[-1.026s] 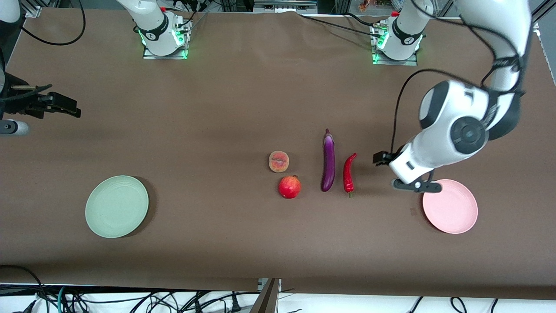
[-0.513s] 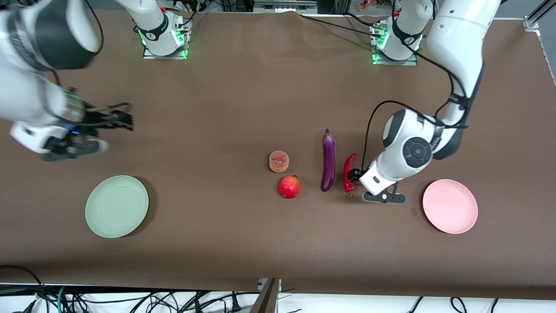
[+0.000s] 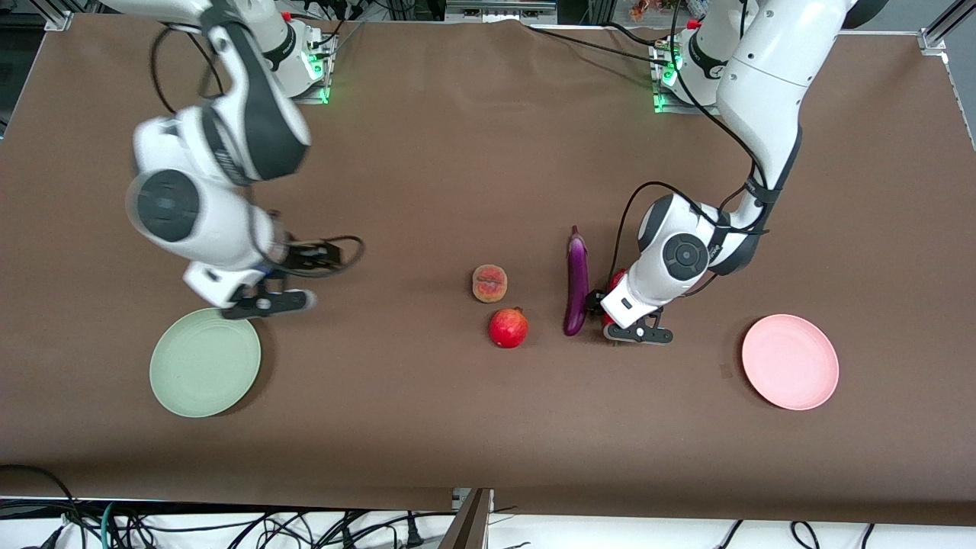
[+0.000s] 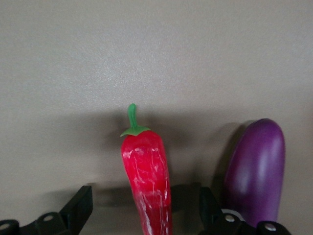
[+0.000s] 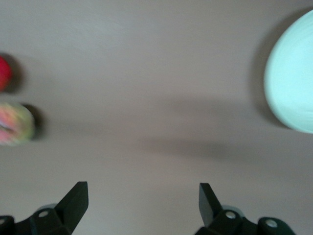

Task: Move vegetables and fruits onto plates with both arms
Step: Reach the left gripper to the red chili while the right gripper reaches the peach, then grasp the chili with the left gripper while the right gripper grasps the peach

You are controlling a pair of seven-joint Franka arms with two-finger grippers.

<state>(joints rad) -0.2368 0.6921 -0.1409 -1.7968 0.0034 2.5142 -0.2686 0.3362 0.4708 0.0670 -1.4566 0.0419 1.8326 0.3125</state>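
While both arms are reaching over the table, we are noting:

Chili [image 4: 146,181]: we are seeing it lying on the table just beside the eggplant, toward the left arm's end; in the front view the left wrist is covering most of it.
Left gripper [image 4: 143,215]: we are seeing it low over the chili, fingers [image 4: 78,208] spread wide on either side of it and not yet gripping it.
Eggplant [image 3: 576,284]: it is lying lengthwise on the table between the chili and the two fruits, touching neither fruit.
Peach [image 3: 489,283]: it is sitting near the table's middle, farther from the front camera than the pomegranate.
Pomegranate [image 3: 508,328]: it is resting just beside the peach, nearer the front camera.
Pink plate [image 3: 791,373]: it is lying bare toward the left arm's end, well apart from the chili.
Green plate [image 3: 205,373]: it is lying bare toward the right arm's end.
Right gripper [image 5: 142,205]: we are seeing it over bare table beside the green plate, fingers wide apart and carrying nothing.
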